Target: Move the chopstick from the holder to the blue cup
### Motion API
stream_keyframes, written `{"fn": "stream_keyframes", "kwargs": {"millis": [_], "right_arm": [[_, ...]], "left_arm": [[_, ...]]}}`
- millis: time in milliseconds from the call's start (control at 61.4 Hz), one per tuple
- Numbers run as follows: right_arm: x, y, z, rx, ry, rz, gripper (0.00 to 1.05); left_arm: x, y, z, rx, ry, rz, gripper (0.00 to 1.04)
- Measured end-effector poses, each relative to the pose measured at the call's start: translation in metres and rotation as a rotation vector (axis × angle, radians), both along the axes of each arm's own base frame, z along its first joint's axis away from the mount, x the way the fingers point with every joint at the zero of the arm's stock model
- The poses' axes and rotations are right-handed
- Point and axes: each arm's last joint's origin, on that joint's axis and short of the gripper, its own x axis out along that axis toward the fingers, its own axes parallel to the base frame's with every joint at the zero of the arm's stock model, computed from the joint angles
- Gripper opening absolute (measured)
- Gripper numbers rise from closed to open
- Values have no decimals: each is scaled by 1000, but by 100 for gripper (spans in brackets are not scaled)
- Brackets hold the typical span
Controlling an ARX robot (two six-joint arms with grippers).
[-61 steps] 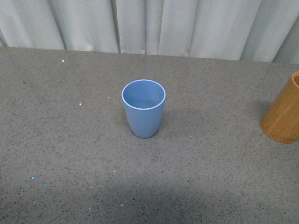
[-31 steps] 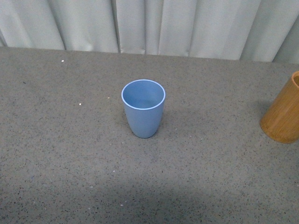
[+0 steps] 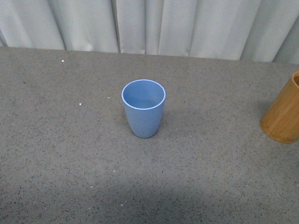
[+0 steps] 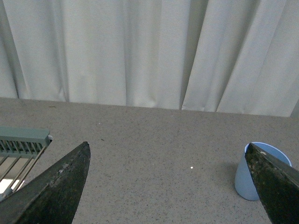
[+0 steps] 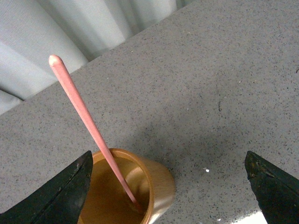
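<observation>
The blue cup (image 3: 143, 108) stands upright and empty in the middle of the grey table; it also shows in the left wrist view as the blue cup (image 4: 250, 179), partly behind one finger. The orange-brown holder (image 3: 284, 113) stands at the table's right edge, cut off by the frame. In the right wrist view the holder (image 5: 140, 186) has one pinkish-red chopstick (image 5: 88, 121) leaning in it, tip up. My right gripper (image 5: 168, 161) hangs open above the holder, which lies near one finger. My left gripper (image 4: 168, 149) is open over bare table, with the cup beside it.
Grey speckled table (image 3: 70, 154) with pale curtains (image 3: 154, 23) along its far edge. A pale green slatted rack (image 4: 21, 144) shows at the side of the left wrist view.
</observation>
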Motion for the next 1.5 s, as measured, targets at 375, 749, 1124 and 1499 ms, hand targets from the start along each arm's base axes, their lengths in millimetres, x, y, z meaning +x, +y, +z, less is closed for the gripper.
{"fn": "stream_keyframes", "kwargs": {"millis": [375,749,1124,1499], "right_arm": [[20,0,-15,31,22,34,95],[37,6,-13,34,6,64,95],[61,13,-22,43,18,89,95],[72,17,-36,61,33,91,94]], "left_arm": [[0,0,0,0,0,0,98],[0,0,0,0,1,0,98],[0,0,0,0,1,0,98],[0,0,0,0,1,0,98]]}}
